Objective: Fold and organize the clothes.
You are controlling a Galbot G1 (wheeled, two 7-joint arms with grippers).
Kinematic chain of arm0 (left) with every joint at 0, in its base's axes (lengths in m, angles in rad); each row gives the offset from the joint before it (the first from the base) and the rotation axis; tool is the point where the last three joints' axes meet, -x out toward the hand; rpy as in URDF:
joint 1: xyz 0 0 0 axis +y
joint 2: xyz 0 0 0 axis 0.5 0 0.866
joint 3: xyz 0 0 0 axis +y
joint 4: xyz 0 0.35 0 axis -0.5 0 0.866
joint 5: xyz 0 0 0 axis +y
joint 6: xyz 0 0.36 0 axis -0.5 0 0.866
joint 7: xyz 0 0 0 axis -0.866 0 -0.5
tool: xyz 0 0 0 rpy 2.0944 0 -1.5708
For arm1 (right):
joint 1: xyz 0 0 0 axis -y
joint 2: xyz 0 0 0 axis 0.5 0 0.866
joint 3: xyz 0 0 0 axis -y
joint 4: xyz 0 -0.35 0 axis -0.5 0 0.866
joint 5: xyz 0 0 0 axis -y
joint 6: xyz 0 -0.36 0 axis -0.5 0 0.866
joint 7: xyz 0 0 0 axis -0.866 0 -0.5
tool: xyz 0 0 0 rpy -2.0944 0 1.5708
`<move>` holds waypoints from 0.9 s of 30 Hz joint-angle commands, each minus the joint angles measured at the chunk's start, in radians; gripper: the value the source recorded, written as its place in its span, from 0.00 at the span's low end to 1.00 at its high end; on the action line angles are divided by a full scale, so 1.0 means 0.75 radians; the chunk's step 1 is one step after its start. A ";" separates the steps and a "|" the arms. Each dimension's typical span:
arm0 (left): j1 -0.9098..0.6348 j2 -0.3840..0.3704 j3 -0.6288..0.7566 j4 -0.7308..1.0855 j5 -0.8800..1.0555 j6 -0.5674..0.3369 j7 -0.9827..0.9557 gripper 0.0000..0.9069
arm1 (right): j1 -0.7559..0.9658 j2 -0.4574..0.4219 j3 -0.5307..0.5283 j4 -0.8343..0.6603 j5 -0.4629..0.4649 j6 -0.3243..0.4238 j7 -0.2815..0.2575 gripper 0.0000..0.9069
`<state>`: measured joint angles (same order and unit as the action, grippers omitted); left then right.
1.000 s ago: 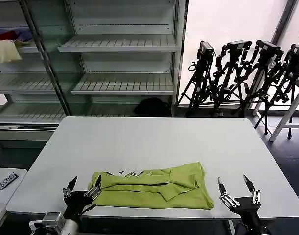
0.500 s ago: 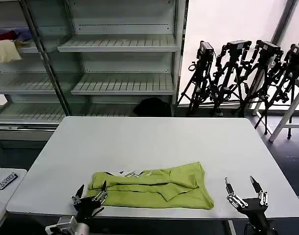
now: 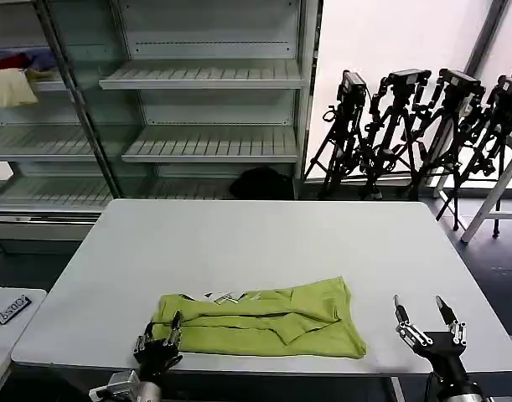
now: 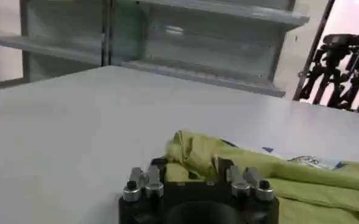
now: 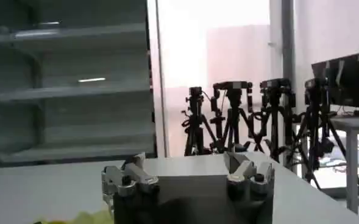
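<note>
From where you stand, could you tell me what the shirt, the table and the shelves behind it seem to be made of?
Shirt: soft matte knit, probably cotton; it creases and slumps into folds, with a white print showing at one edge.
Table: smooth, pale grey top, likely laminate or plastic; flat with a faint sheen.
Shelves: look like painted metal; thin slotted decks on uprights.

The left gripper (image 4: 191, 178) is seen low over the white table (image 4: 75, 122), its fingers (image 4: 141, 181) shut on the bunched corner of the lime T-shirt (image 4: 277, 176). Shelving (image 4: 185, 36) and tripods (image 4: 344, 73) are seen beyond the table's far edge.
</note>
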<state>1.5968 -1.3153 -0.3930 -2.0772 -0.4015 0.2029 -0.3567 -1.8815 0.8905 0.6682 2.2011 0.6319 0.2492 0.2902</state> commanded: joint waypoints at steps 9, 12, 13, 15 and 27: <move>-0.026 0.029 -0.051 -0.075 -0.027 -0.014 -0.004 0.00 | 0.036 -0.005 0.012 -0.012 0.053 -0.019 0.004 1.00; -0.024 0.066 -0.106 -0.106 -0.061 -0.018 -0.001 0.00 | 0.037 -0.011 0.019 -0.009 0.057 -0.039 -0.011 1.00; -0.022 0.076 -0.119 -0.112 -0.066 -0.018 -0.001 0.00 | 0.039 -0.012 0.019 -0.009 0.058 -0.044 -0.011 1.00; -0.008 0.101 -0.167 -0.121 -0.088 -0.025 -0.001 0.00 | 0.051 -0.009 0.013 -0.014 0.055 -0.059 -0.005 1.00; 0.015 0.323 -0.638 -0.107 -0.305 0.022 0.019 0.00 | 0.066 -0.010 0.006 -0.010 0.053 -0.074 -0.002 1.00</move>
<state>1.5960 -1.1953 -0.5843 -2.1368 -0.5178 0.1897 -0.3500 -1.8378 0.8832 0.6725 2.1913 0.6677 0.2014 0.2893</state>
